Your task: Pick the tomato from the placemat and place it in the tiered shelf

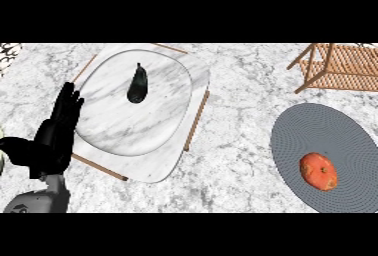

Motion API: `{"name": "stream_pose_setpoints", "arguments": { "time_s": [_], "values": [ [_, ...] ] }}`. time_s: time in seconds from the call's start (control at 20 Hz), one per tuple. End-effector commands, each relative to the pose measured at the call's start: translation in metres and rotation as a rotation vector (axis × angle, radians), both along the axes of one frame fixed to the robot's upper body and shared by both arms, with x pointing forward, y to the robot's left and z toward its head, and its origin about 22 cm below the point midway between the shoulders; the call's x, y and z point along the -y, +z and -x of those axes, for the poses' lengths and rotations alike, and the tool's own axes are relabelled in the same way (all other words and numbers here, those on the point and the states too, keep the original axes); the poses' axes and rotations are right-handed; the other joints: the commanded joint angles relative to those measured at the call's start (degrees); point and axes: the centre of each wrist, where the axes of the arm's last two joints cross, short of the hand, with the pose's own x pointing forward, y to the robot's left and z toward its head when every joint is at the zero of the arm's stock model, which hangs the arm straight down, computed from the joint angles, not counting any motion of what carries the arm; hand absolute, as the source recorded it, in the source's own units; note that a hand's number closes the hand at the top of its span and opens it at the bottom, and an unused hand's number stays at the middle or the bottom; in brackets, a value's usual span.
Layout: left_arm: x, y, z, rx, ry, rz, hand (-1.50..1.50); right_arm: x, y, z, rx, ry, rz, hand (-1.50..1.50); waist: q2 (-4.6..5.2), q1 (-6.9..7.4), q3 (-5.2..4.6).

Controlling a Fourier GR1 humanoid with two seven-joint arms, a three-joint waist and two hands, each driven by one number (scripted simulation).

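Marbled counter (236, 130) is seen carrying a round grey placemat (295, 130) at the near right, on which the tomato (319, 171) is left ungrasped, well short of the wooden tiered shelf (339, 67) at the far right, while the left hand (55, 135) is held released with straight fingers at the left edge, resting, and the right hand is not shown.

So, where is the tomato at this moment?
In the head view, the tomato lies at the lower right, on the grey placemat, nearer to its lower edge. The wooden tiered shelf stands beyond it.
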Motion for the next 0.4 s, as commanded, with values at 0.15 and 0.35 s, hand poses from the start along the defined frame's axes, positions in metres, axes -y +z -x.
{"name": "stream_pose_setpoints", "arguments": {
  "time_s": [0.15,0.35],
  "values": [
    [-0.008,0.002,-0.001,-0.008,0.017,0.006,0.0,0.022,-0.008,0.048,0.025,0.063,-0.011,-1.5,-0.12,-0.56,0.13],
    [-0.002,0.004,-0.004,-0.01,-0.017,0.01,0.0,0.024,-0.003,0.05,0.046,0.039,-0.027,-1.5,0.1,0.35,0.18]
  ]
}}
